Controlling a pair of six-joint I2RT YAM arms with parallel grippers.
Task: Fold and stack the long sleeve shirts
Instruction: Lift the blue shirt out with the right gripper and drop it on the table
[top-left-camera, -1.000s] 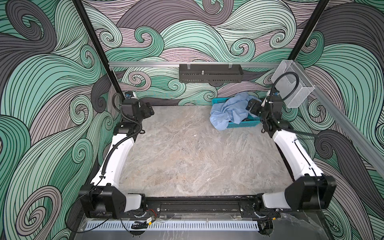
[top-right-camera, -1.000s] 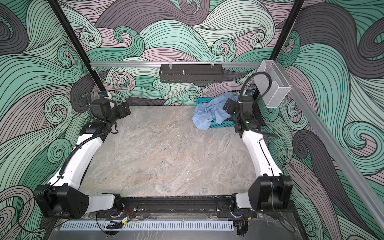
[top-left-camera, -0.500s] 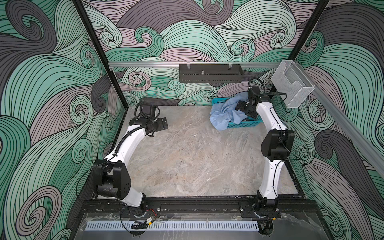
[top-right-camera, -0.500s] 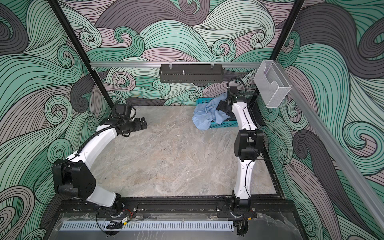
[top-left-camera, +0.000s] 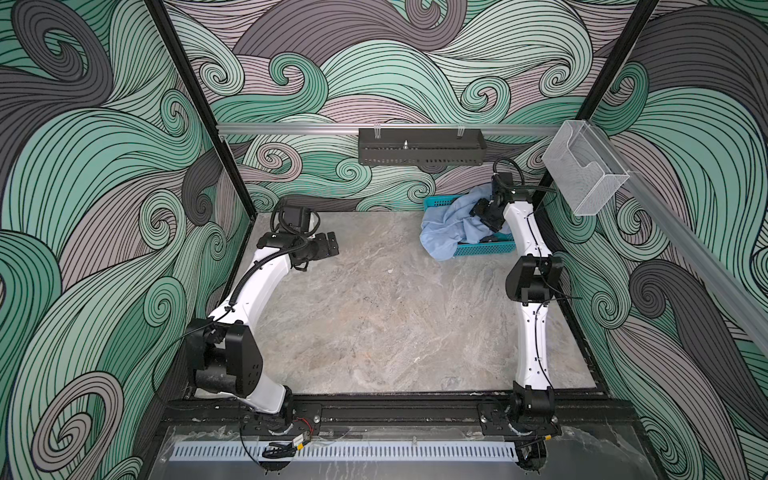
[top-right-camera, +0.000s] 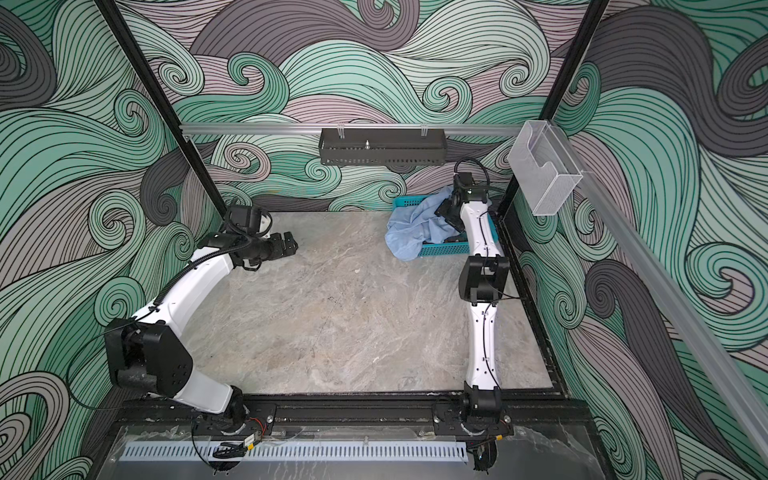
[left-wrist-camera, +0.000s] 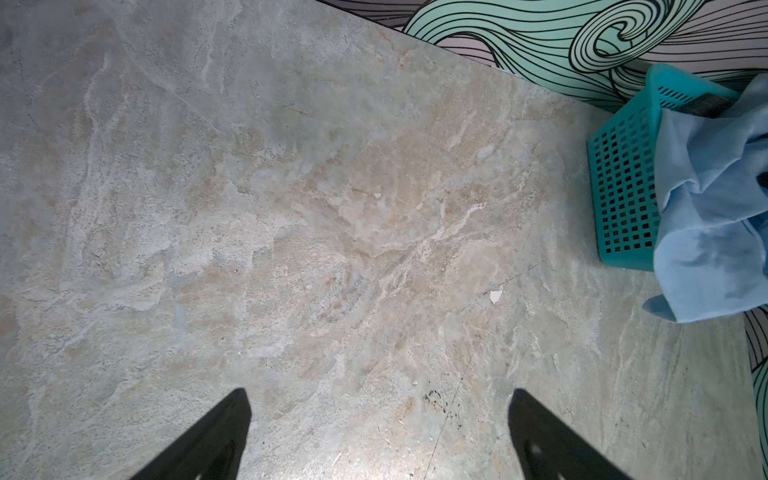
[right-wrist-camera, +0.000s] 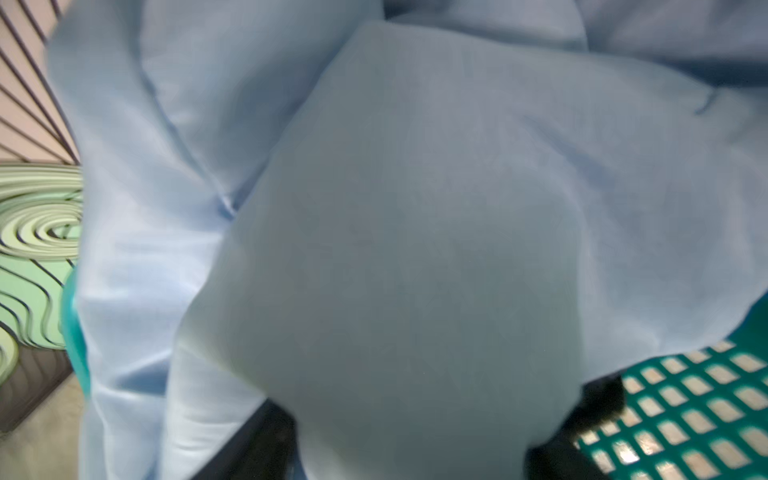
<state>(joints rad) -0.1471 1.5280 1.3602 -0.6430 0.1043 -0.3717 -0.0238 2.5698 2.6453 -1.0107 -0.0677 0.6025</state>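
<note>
Right arm has reached into basket (top-left-camera: 482, 249); right claw (top-left-camera: 487, 220) sits buried in crumpled shirt (top-left-camera: 446, 232) draped over its rim, grip cannot be told. Left claw (top-left-camera: 331, 246) wide, empty, over table (top-left-camera: 374, 324). Step: extraction. Next: pinch firmly, lift clear.

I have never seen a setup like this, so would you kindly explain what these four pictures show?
Two white robot arms stand at the near edge of a stone-patterned table. The two wide pictures come from two overhead cameras; the two close-ups come from a camera on each wrist. At the table's far right sits a teal basket with a crumpled light blue shirt spilling over its rim. The left hand is open and empty above bare table. The right hand is down in the basket with cloth between its fingers; whether it grips yet is unclear.
</note>
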